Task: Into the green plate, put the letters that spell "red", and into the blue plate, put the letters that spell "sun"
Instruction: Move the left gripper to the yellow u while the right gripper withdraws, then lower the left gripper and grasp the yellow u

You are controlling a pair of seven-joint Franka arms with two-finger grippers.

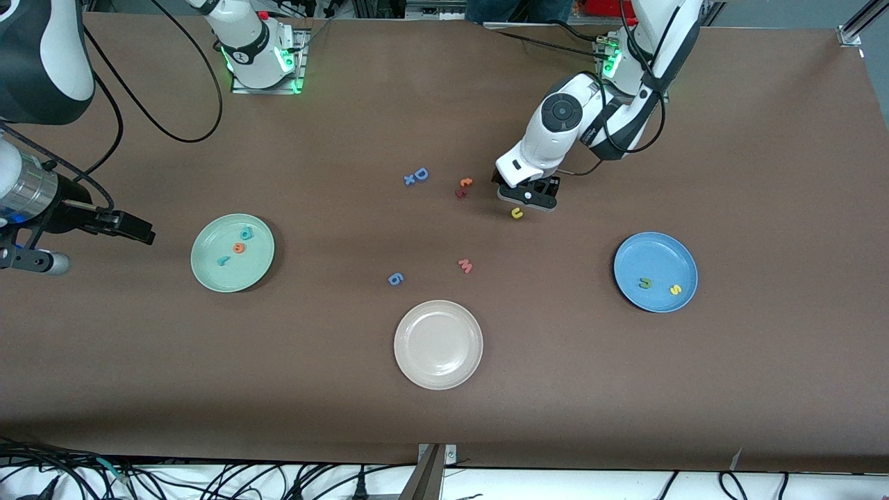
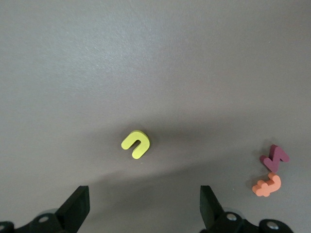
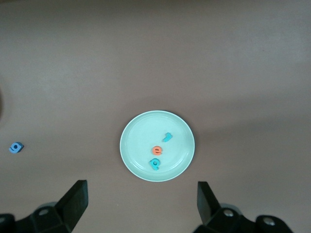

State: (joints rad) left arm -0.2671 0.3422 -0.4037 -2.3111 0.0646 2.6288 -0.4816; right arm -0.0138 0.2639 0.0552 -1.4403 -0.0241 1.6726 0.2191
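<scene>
The beige-white plate (image 1: 438, 344) lies nearest the front camera, bare; farther off sit the blue 6 (image 1: 395, 279) and the pink w (image 1: 465, 265); the green plate (image 1: 233, 252), toward the right arm's end, holds the teal r (image 1: 223, 261), orange e (image 1: 239, 247) and teal d (image 1: 246, 233); the blue plate (image 1: 655, 271), toward the left arm's end, holds the olive n (image 1: 645, 282) and yellow s (image 1: 674, 289). The yellow u (image 1: 517, 212) lies on the table, with the left gripper (image 1: 531, 198) low just above it, jaws wide apart and holding nothing. The left wrist view shows the u's (image 2: 135, 144) open side and a maroon piece (image 2: 274, 158) touching an orange one (image 2: 267, 185). The right gripper (image 1: 132, 228) waits open beside the green plate, which only its wrist view shows squarely from above.
</scene>
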